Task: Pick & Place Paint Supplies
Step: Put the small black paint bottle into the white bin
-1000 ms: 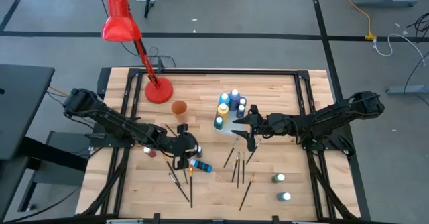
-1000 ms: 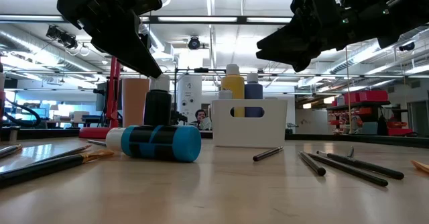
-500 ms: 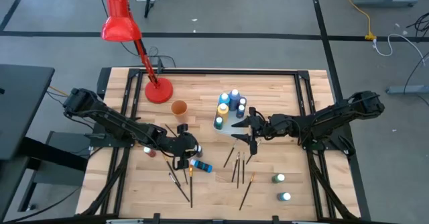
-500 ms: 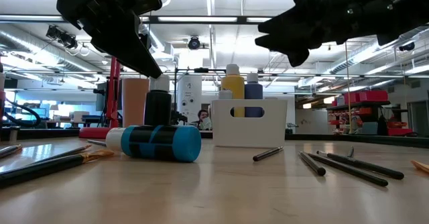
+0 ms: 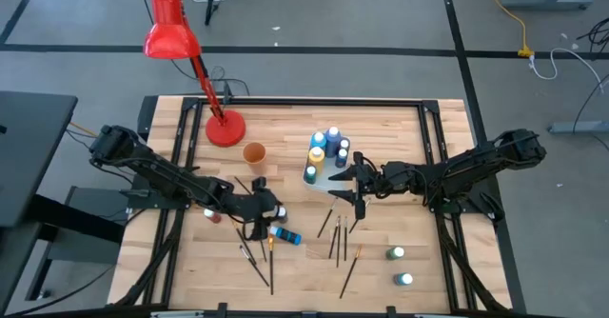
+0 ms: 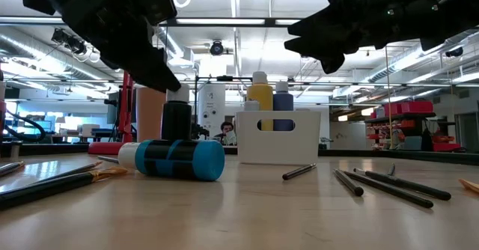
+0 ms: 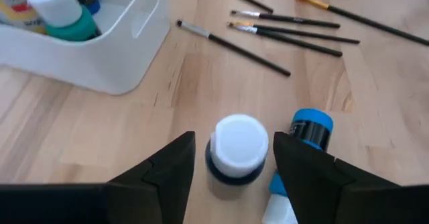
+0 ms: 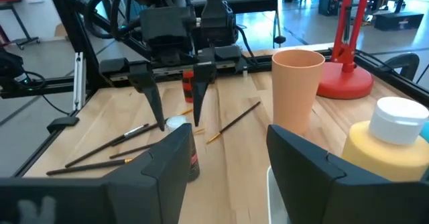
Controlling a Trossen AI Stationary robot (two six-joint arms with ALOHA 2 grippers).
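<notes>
A dark paint bottle with a white cap (image 7: 236,147) stands upright on the table. My left gripper (image 7: 234,140) is open, with one finger on either side of that cap and a gap on both sides; in the high view it (image 5: 265,210) is left of centre. A blue bottle (image 5: 284,234) lies on its side just beside it. A white bin (image 5: 324,177) holds several bottles. My right gripper (image 5: 344,187) hovers open above the table beside the bin, with nothing between its fingers. Brushes (image 5: 338,237) lie scattered on the wood.
A peach cup (image 5: 253,152) and the red lamp's base (image 5: 225,129) stand behind the left gripper. More brushes (image 5: 257,253) lie near the front edge. Two green bottles (image 5: 395,253) stand at the front right. A red-brown bottle (image 5: 212,216) is under the left arm.
My left gripper has hardly moved at the dark bottle, and its fingers still stand around the white cap. My right gripper has tipped its fingers upward toward level and otherwise stayed in place. No bottle or brush has moved.
</notes>
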